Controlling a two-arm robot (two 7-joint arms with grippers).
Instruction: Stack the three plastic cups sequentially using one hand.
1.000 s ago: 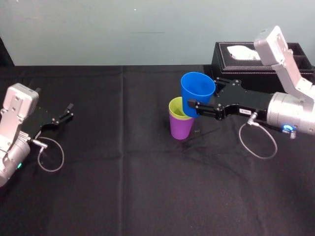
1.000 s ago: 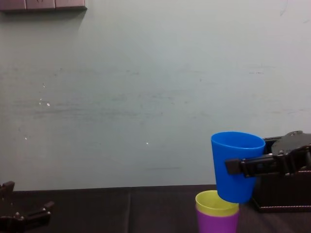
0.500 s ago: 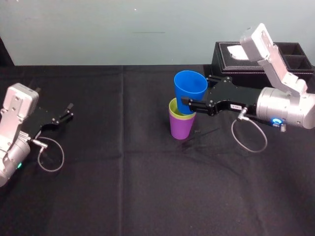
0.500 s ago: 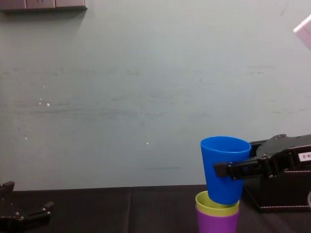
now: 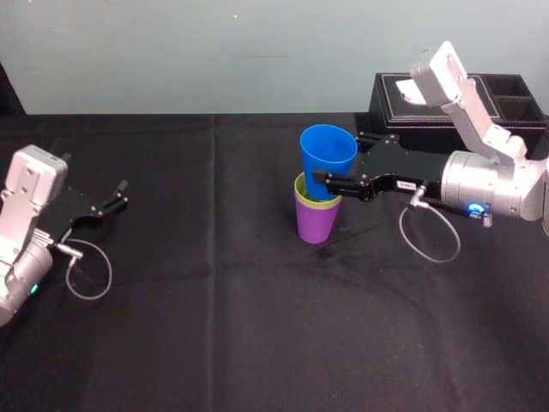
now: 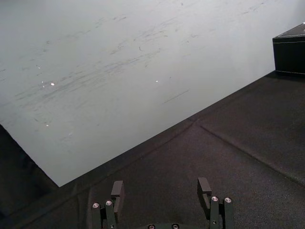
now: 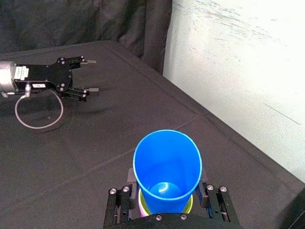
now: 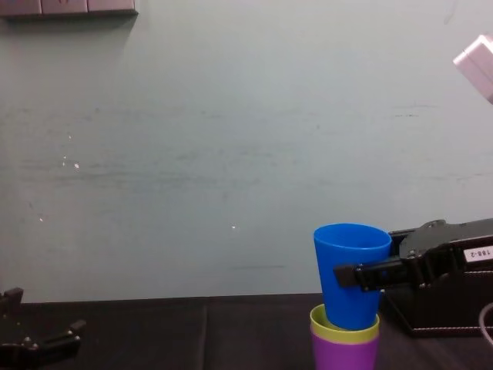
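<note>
The right gripper, reaching in from 3 o'clock, has its two fingers closed against the sides of the blue tapered plastic cup. It grips below the rim, which keeps the cup's mouth up and its narrow base free to enter the stack. That base sits just inside the lime yellow-green plastic cup, itself nested in the purple plastic cup, at about 1 o'clock on the black-clothed table. Most of the blue wall stands above the lime rim, so I judge it unseated. The left gripper rests at 9 o'clock, fingers apart and empty, since one arm does the stacking.
</note>
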